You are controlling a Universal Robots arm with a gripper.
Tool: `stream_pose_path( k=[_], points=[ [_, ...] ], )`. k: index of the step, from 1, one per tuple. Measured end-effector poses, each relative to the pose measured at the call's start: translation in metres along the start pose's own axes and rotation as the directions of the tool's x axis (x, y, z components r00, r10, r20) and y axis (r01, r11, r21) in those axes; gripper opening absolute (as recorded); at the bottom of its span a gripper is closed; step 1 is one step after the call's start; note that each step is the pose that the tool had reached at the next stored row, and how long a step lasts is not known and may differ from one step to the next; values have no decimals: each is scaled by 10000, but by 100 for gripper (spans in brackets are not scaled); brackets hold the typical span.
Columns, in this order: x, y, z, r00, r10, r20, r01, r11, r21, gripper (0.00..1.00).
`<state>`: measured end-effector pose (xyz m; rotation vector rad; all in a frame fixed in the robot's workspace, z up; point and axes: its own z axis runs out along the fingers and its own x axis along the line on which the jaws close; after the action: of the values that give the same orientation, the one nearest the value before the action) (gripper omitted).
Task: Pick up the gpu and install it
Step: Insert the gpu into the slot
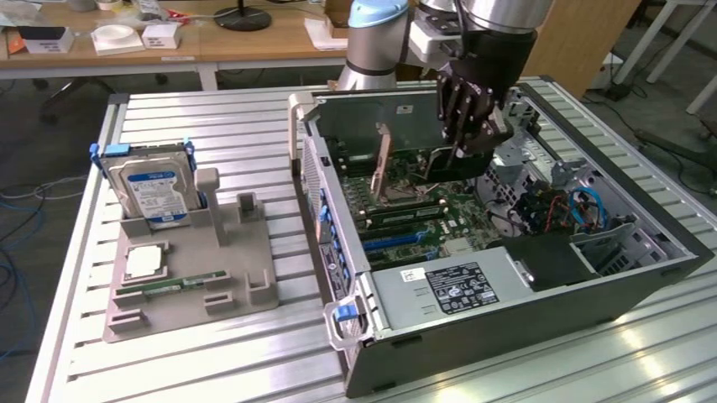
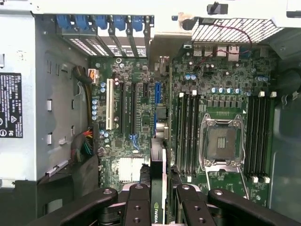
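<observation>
My gripper (image 1: 471, 138) hangs inside the open computer case (image 1: 627, 277), above the motherboard (image 1: 437, 214). It is shut on the gpu (image 1: 451, 166), a thin dark card held below the fingers. In the wrist view the gpu (image 2: 157, 165) shows edge-on between the black fingers (image 2: 136, 202), with a green logo near the grip. The card's edge runs in line with the blue slot (image 2: 157, 94) on the motherboard (image 2: 136, 70). Whether the card touches the slot I cannot tell.
A grey holder (image 1: 241, 277) on the slatted table at the exterior view's left carries a blue-labelled hard drive (image 1: 157, 189), a silver chip (image 1: 146, 262) and a green memory stick (image 1: 168, 288). Inside the case sit the power supply (image 1: 454, 285), memory slots (image 2: 188, 132) and an empty processor socket (image 2: 221, 141).
</observation>
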<state>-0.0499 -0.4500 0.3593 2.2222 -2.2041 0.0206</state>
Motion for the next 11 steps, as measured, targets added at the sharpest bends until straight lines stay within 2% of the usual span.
stream_pose_path(
  k=[7, 11],
  points=[
    [-12, 4, 41, 10000, -1, 3, 1, 10000, 0, 26],
    [-13, 4, 100, 10000, -1, 5, 1, 10000, -1, 26]
  ],
)
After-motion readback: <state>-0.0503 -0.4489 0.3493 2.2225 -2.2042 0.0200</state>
